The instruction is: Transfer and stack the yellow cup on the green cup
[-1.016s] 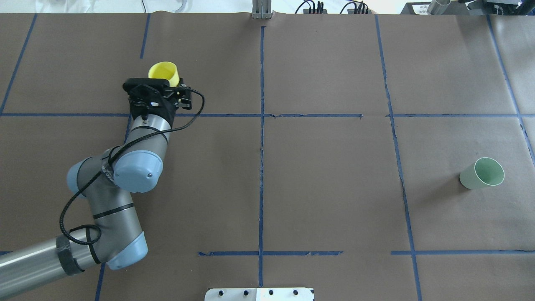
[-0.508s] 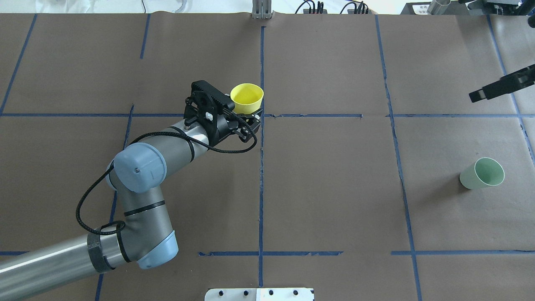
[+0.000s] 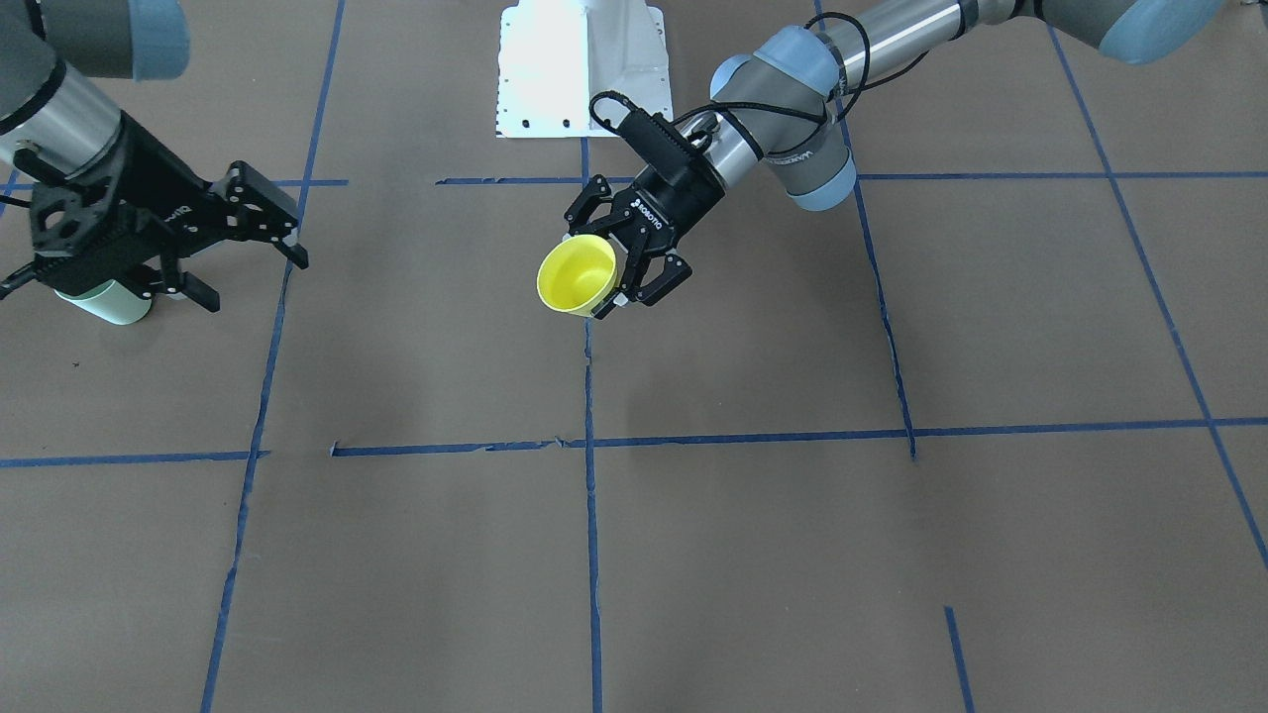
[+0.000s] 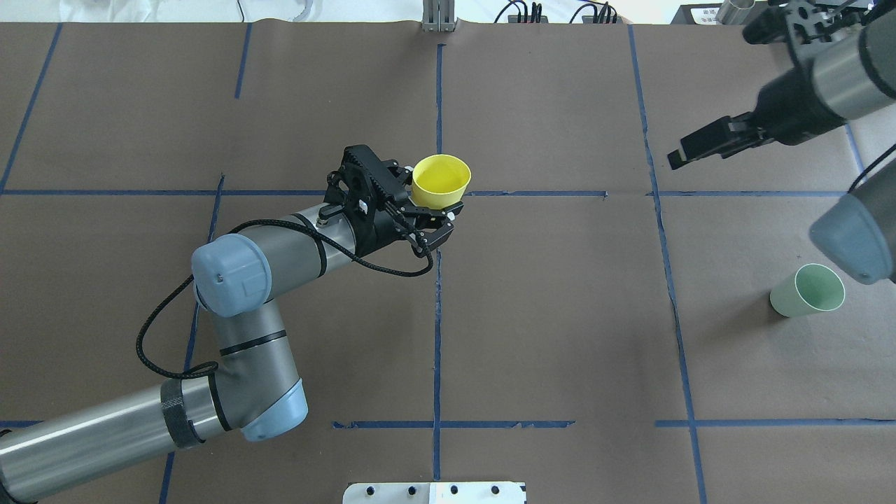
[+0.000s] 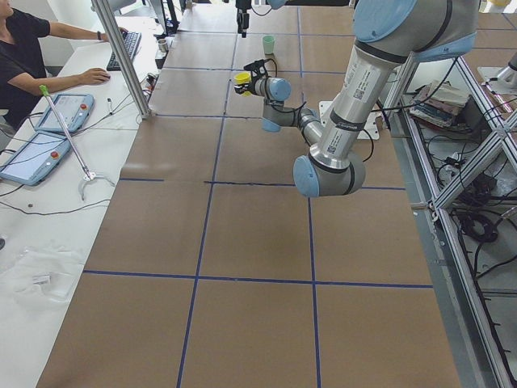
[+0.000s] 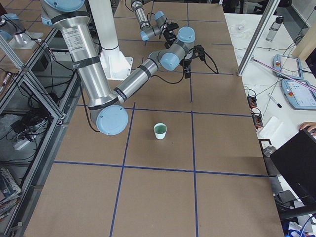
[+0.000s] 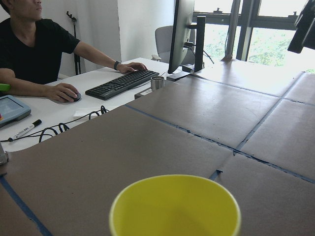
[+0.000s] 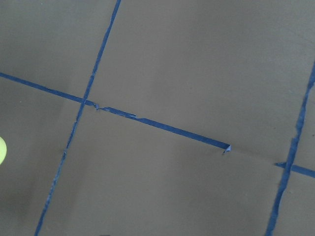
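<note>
My left gripper is shut on the yellow cup and holds it upright above the table's middle line. The cup also shows in the front view and fills the bottom of the left wrist view. The green cup stands upright on the table at the right side; the front view shows it partly hidden behind my right gripper. That gripper is open and empty, in the air over the far right part of the table, apart from both cups.
Blue tape lines divide the brown table cover. A white mount plate lies at the near edge. An operator sits at a desk with a keyboard and tablets beyond the far edge.
My left arm has carried the yellow cup rightward from the far left to the table's middle line. My right arm has come into view from the right.
</note>
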Available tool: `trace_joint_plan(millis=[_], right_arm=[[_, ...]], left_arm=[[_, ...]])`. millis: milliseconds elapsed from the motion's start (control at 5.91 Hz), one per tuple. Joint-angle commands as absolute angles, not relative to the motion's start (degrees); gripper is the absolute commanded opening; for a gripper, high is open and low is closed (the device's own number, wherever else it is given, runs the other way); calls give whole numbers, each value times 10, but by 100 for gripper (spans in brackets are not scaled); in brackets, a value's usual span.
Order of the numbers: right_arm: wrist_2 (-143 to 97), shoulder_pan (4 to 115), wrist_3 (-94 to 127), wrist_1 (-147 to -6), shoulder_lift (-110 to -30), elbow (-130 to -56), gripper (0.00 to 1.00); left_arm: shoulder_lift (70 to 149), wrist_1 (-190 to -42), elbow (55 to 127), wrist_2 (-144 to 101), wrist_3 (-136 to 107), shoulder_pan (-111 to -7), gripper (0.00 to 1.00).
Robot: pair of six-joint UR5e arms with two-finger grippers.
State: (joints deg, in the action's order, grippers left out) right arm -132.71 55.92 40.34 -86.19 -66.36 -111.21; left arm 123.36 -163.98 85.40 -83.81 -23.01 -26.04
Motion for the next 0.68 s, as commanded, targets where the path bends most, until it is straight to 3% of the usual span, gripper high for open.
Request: trace_joint_plan(millis=[0,339,508], right_arm=[[-1297,497,478,-927,-600,-1107,100],[-1291,453,562,-927,-500,-1033,99],[-1291,450,566,-926,-490,-1025,99]], left_arm=[[1230,-1653,848,-848,-228,-257,45],[1229,-1655,849,-846,-228,-247,48],[1228,-1664,848,-845,-228,-243,54]])
